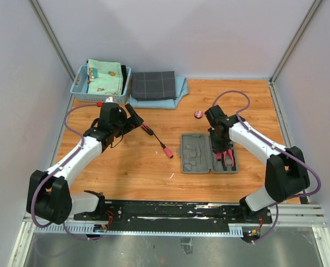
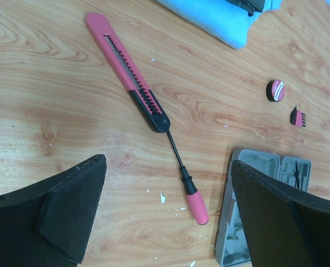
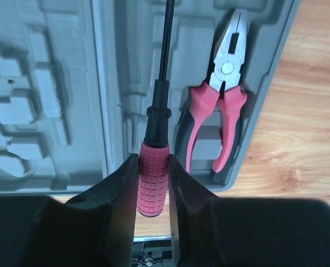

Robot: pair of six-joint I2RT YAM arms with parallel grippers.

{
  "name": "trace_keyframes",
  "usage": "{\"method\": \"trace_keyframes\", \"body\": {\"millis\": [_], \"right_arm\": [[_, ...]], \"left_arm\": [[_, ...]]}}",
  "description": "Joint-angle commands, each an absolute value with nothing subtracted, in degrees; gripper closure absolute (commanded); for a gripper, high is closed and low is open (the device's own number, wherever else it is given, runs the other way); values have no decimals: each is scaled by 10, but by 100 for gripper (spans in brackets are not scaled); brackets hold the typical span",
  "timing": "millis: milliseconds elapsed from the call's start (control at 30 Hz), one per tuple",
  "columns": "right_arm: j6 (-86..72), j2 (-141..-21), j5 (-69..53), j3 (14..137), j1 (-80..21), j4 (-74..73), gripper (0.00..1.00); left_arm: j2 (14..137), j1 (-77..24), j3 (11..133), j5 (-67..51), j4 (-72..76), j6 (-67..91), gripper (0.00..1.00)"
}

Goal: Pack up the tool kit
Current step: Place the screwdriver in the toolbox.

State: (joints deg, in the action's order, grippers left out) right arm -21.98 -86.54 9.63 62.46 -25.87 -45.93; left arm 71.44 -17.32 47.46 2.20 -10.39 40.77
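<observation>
The grey tool kit case (image 1: pixel 195 154) lies open on the wooden table, its moulded slots (image 3: pixel 48 94) facing up. Pink-and-black pliers (image 3: pixel 220 111) rest in its right half (image 1: pixel 228 159). My right gripper (image 3: pixel 152 172) is shut on the pink handle of a screwdriver (image 3: pixel 154 167), whose shaft points out over the case. The right gripper (image 1: pixel 218 136) hovers over the case's right half. My left gripper (image 2: pixel 168 217) hangs open above the bare table. A pink knife (image 2: pixel 126 69) and a second screwdriver (image 2: pixel 188 181) lie end to end ahead of it. A round tape (image 2: pixel 275 90) lies farther off.
A light blue basket (image 1: pixel 80 88) with folded fabric stands at the back left. Beside it a dark checked cloth (image 1: pixel 154 84) lies on a light blue one (image 2: pixel 209 19). A small pink-and-black piece (image 2: pixel 297 117) lies near the tape (image 1: pixel 199 114). White crumbs dot the wood.
</observation>
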Motion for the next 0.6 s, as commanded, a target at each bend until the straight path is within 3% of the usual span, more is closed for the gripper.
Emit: {"method": "trace_keyframes", "body": {"millis": [0, 567], "right_arm": [[-254, -848, 105, 591, -245, -432, 99], [-259, -868, 76, 524, -239, -395, 99]], "left_arm": [[721, -168, 497, 16, -92, 401, 2], [729, -168, 498, 11, -88, 401, 2]]}}
